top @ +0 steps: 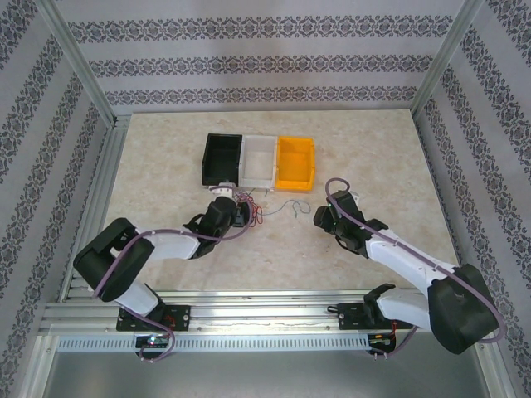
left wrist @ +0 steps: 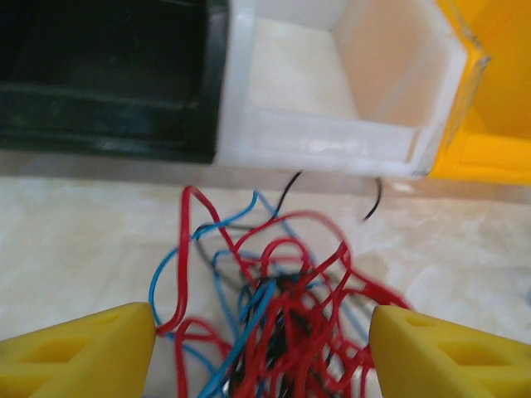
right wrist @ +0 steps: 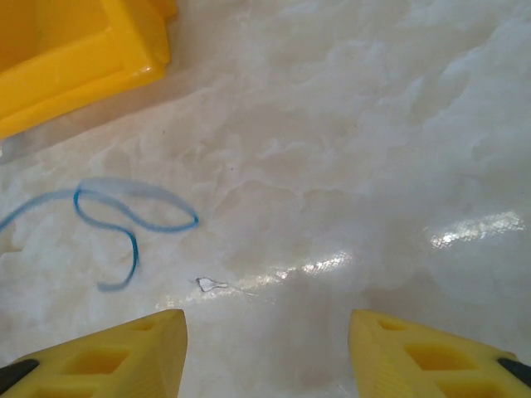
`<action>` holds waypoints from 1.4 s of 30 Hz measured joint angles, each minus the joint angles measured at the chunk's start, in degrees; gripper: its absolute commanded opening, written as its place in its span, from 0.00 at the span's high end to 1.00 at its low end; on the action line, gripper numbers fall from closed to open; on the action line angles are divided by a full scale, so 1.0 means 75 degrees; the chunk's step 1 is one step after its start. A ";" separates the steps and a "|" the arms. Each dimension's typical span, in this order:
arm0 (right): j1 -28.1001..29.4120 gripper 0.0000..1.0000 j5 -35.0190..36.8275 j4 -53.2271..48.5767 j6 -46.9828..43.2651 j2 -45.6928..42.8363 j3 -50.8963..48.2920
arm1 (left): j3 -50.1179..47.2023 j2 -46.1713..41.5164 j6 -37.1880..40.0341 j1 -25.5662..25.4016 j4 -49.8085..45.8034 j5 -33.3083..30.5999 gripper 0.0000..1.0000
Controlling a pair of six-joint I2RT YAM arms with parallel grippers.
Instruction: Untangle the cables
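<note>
Pale tabletop (left wrist: 83, 240) carries bins (left wrist: 315, 145) just behind the cables (left wrist: 290, 323).

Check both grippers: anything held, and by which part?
Nothing held. Left gripper is open, straddling the tangled cables without clamping. Right gripper is open over bare table; a blue cable lies loose ahead.

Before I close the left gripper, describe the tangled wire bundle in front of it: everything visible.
The tangled bundle of thin red, blue and black wires looks like soft plastic-coated strands, curled in loose overlapping loops, red dominating. It lies on the pale marbled tabletop, just short of the white plastic bin, two black ends reaching toward it. Its near part sits between the open yellow fingers of the left gripper; contact with them cannot be judged.
</note>
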 measured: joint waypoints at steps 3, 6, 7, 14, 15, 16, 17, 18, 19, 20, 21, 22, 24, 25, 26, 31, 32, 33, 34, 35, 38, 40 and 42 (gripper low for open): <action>0.0207 0.45 -0.0006 0.0012 -0.0117 0.0353 0.0286 | 0.0396 0.0152 -0.0067 0.0166 -0.0140 0.0256 0.45; 0.0548 0.45 -0.0023 0.0119 -0.0402 0.0647 0.0629 | 0.0490 0.0271 -0.0184 0.0326 -0.0259 0.0519 0.52; 0.0647 0.44 -0.0044 0.0140 -0.0475 0.0729 0.0731 | 0.0490 0.0315 -0.0195 0.0361 -0.0318 0.0606 0.52; 0.1119 0.41 -0.0650 0.0376 -0.1224 0.1562 0.1466 | 0.0490 0.0443 -0.0300 0.0367 -0.0458 0.1081 0.68; 0.1174 0.41 -0.0816 0.0405 -0.1341 0.1757 0.1614 | 0.0490 0.0449 -0.0326 0.0367 -0.0455 0.1131 0.73; 0.1212 0.41 -0.0959 0.0428 -0.1445 0.1920 0.1740 | 0.0490 0.0452 -0.0364 0.0367 -0.0455 0.1177 0.76; 0.1259 0.41 -0.1154 0.0460 -0.1559 0.2136 0.1915 | 0.0487 0.0460 -0.0393 0.0367 -0.0455 0.1239 0.79; 0.1317 0.41 -0.1358 0.0484 -0.1673 0.2349 0.2095 | 0.0487 0.0478 -0.0417 0.0367 -0.0452 0.1279 0.81; 0.1367 0.41 -0.1518 0.0519 -0.1772 0.2524 0.2244 | 0.0487 0.0495 -0.0423 0.0367 -0.0449 0.1314 0.83; 0.1419 0.41 -0.1708 0.0551 -0.1874 0.2728 0.2416 | 0.0487 0.0516 -0.0428 0.0367 -0.0446 0.1320 0.85; 0.1454 0.42 -0.1865 0.0586 -0.1955 0.2900 0.2556 | 0.0487 0.0533 -0.0425 0.0367 -0.0431 0.1323 0.86; 0.1495 0.42 -0.1988 0.0615 -0.2017 0.3063 0.2684 | 0.0487 0.0539 -0.0425 0.0367 -0.0425 0.1323 0.86; 0.1515 0.42 -0.2253 0.0691 -0.2084 0.3386 0.2903 | 0.0493 0.0565 -0.0425 0.0367 -0.0420 0.1326 0.88; 0.1513 0.43 -0.2331 0.0714 -0.2101 0.3520 0.2981 | 0.0495 0.0577 -0.0425 0.0367 -0.0417 0.1329 0.89; 0.1513 0.43 -0.2401 0.0729 -0.2104 0.3663 0.3063 | 0.0498 0.0592 -0.0425 0.0367 -0.0408 0.1341 0.90; 0.1434 0.46 -0.2684 0.0883 -0.2060 0.4275 0.3366 | 0.0498 0.0653 -0.0423 0.0367 -0.0323 0.1349 0.93; 0.1416 0.47 -0.2719 0.0930 -0.2049 0.4371 0.3407 | 0.0498 0.0662 -0.0425 0.0367 -0.0315 0.1349 0.93; 0.1373 0.49 -0.2769 0.0976 -0.2031 0.4468 0.3462 | 0.0498 0.0667 -0.0423 0.0367 -0.0312 0.1349 0.93; 0.1329 0.50 -0.2795 0.0988 -0.2005 0.4543 0.3518 | 0.0501 0.0670 -0.0423 0.0367 -0.0312 0.1352 0.94; 0.1306 0.52 -0.2830 0.1035 -0.1979 0.4645 0.3599 | 0.0501 0.0670 -0.0423 0.0367 -0.0312 0.1352 0.94; 0.1218 0.67 -0.2894 0.1227 -0.1865 0.4908 0.3768 | 0.0516 0.0685 -0.0423 0.0367 -0.0309 0.1352 0.97; 0.1172 0.82 -0.2900 0.1338 -0.1743 0.4966 0.3774 | 0.0527 0.0699 -0.0423 0.0367 -0.0312 0.1361 0.99; 0.1122 0.93 -0.2871 0.1422 -0.1667 0.4992 0.3789 | 0.0530 0.0705 -0.0423 0.0367 -0.0312 0.1373 1.00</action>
